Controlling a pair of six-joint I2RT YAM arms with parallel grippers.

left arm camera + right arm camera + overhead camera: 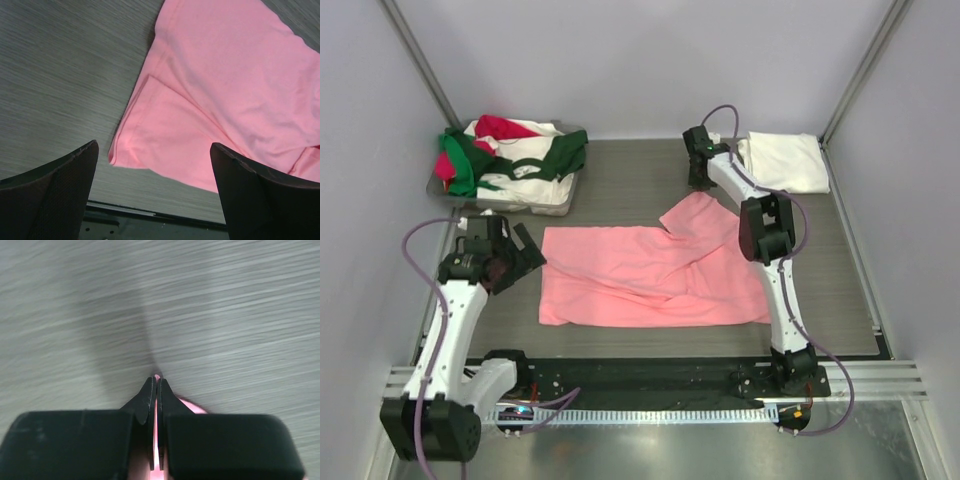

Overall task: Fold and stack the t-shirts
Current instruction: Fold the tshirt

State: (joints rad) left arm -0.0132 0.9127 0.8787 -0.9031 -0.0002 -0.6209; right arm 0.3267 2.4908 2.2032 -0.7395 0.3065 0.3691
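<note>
- Black fingers of the right pincer fill the near view, pressed shut on a thin fold of the salmon-pink t-shirt.
- Empty and spread wide, the left pincer hangs over the counter. A flat corner of the shirt lies just beyond its tips, between them.
- Such cloth looks light and limp and will likely drag and wrinkle, so pinch corners or hems, not the middle.
- Bare counter opens to that pincer's left. Beyond it sit the heaped shirts in a tray, and the folded white shirt lies by the right arm's far end.

No readable text, label, brand or number shows anywhere
</note>
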